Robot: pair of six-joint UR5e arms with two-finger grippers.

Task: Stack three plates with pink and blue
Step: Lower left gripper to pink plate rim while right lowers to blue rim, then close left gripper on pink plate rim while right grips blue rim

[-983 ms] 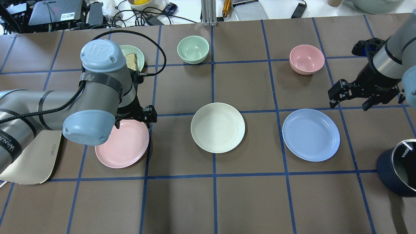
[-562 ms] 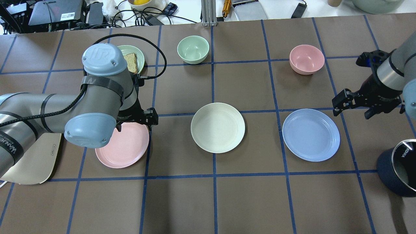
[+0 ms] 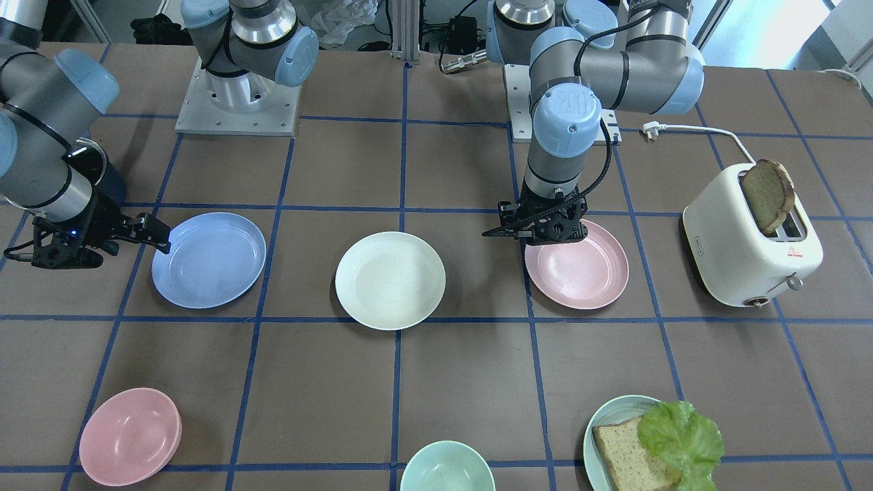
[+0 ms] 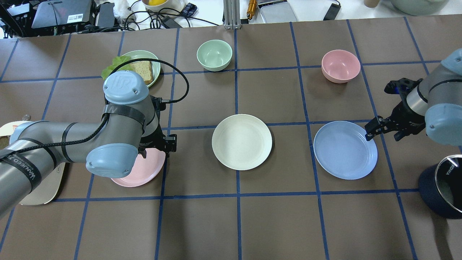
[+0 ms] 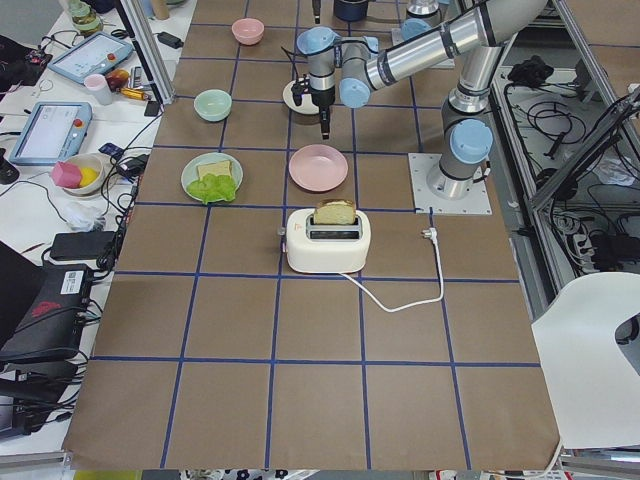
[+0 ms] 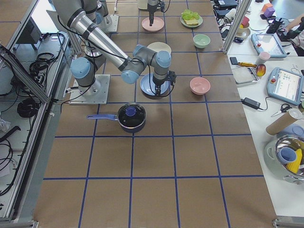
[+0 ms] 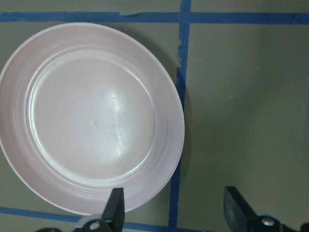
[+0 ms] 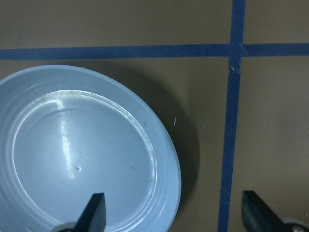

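Three plates lie in a row: pale pink (image 4: 142,175), cream-white (image 4: 242,141) and pale blue (image 4: 344,150). My left gripper (image 4: 157,144) is open and low over the pink plate's rim on the side facing the cream plate. In the left wrist view one finger (image 7: 116,200) is over the pink rim (image 7: 91,121) and the other is over the table. My right gripper (image 4: 382,135) is open at the blue plate's outer rim. In the right wrist view one finger (image 8: 95,205) is over the blue plate (image 8: 82,154) and the other is over the table. Both grippers are empty.
A pink bowl (image 4: 340,65) and a mint bowl (image 4: 214,55) stand at the far side. A teal plate (image 4: 156,68) with bread and lettuce is behind my left arm. A toaster (image 3: 750,239) stands beside the pink plate, and a dark pot (image 4: 445,189) beside the blue plate.
My left gripper has moved down over the pink plate's rim. My right gripper has moved down to the blue plate's outer rim. The plates have not moved.
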